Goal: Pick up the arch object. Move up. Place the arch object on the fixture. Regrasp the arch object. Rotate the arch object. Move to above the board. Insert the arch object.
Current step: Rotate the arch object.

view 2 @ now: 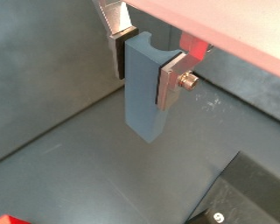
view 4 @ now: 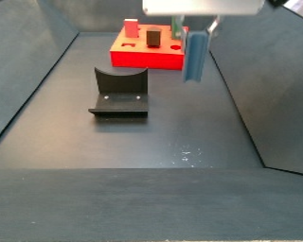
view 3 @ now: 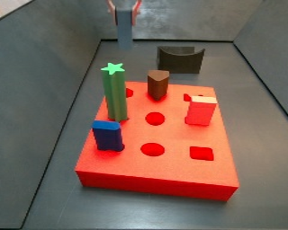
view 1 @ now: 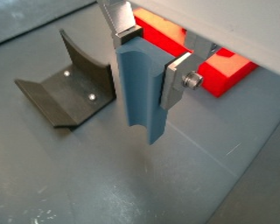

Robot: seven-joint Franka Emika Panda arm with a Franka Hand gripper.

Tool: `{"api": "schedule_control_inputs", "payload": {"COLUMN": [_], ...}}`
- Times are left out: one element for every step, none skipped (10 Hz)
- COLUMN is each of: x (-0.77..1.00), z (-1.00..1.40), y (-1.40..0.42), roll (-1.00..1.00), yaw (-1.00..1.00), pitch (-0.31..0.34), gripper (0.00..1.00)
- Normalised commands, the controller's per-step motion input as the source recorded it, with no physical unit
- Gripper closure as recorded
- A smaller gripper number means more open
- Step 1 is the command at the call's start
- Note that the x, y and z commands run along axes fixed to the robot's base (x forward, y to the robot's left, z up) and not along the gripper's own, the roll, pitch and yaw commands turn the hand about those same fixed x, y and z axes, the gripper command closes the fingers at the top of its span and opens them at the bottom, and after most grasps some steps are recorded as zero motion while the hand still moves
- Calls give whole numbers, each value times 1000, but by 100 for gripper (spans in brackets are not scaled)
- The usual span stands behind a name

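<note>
The hand (view 1: 149, 54) grips the top of the long slate-blue arch block (view 1: 143, 92), upright in the air, beside the dark L-shaped fixture (view 4: 120, 91) and apart from it.

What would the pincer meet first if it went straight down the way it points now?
Most likely the bare grey floor. The pincer holds the arch object upright, and its lower end would touch first; the fixture stands off to one side.

My gripper (view 3: 123, 11) is cropped by the upper frame edge in a side view, and the arch object (view 1: 143, 92) hides a small part of the board (view 1: 224, 72).
</note>
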Motion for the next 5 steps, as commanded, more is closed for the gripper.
{"api": "schedule_control_inputs", "payload": {"x": [32,34,35,32,31], "z": [-1000,-1000,-926,-729,-533], "y": [14,16,15,14,12], "roll": [-168,-173,-176,-181,-186], "yaw": [-36,-31,-28,-22,-17], "pitch": [-33,-36,-38,-36,-32], "gripper": [100,100,100,100,100]}}
